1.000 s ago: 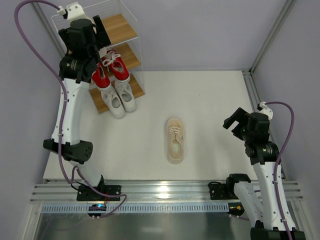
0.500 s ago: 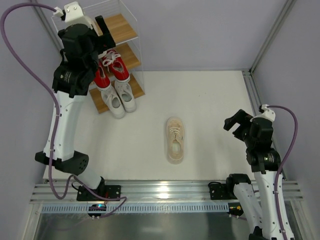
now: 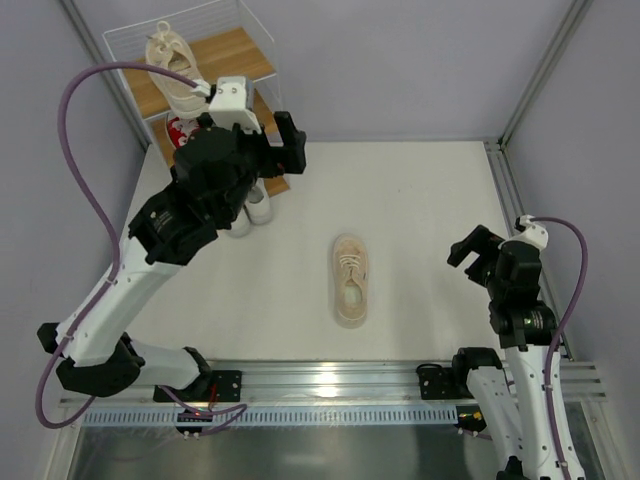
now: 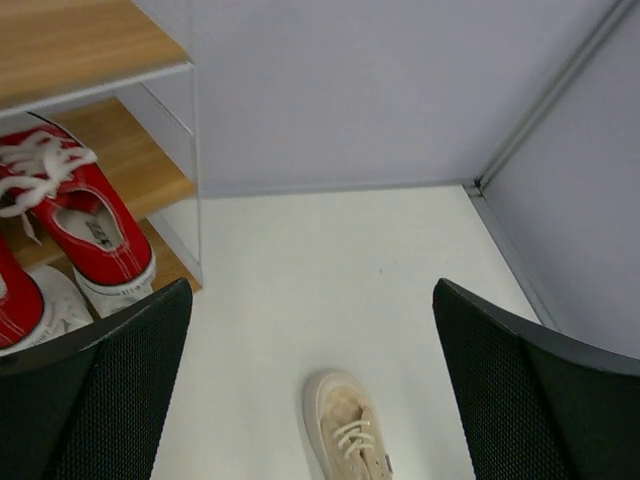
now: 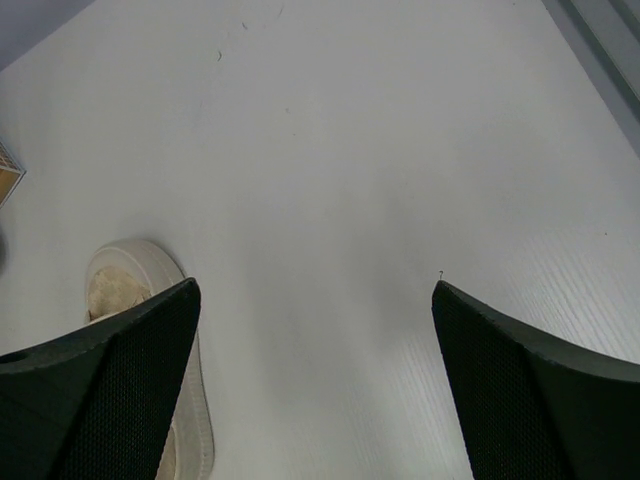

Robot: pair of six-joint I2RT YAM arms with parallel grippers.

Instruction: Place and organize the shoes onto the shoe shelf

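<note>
one beige shoe [image 3: 350, 280] left at table [image 3: 430, 190] centre, toe to 12 o'clock; mate [image 3: 172, 62] on shelf [image 3: 245, 50] top at 11. probably light, soft-walled, laces loose: best pinched across heel collar. left gripper [image 4: 312, 290] and right gripper [image 5: 316, 288] empty, jaws spread wide

Bright, even, diffuse light from above in all views; no hard shadows. Top view sharp throughout. Table [image 3: 420, 200] near-white, slightly washed. Shoe [image 3: 350, 280] casts only faint soft shadow. Rail [image 3: 330, 385] at near edge shows pale glare patch; metal sheet [image 3: 330, 450] below carries streaky reflections. Frame post [image 3: 541, 70] leans toward corner: wide-angle distortion. Left wrist view: shelf [image 4: 130, 150] crisp, left fingers [image 4: 110, 400] dark, mesh texture legible, edges slightly soft. Right wrist view: right fingers [image 5: 100, 400] near-black; table shows soft sheen, dimmer toward left.
</note>
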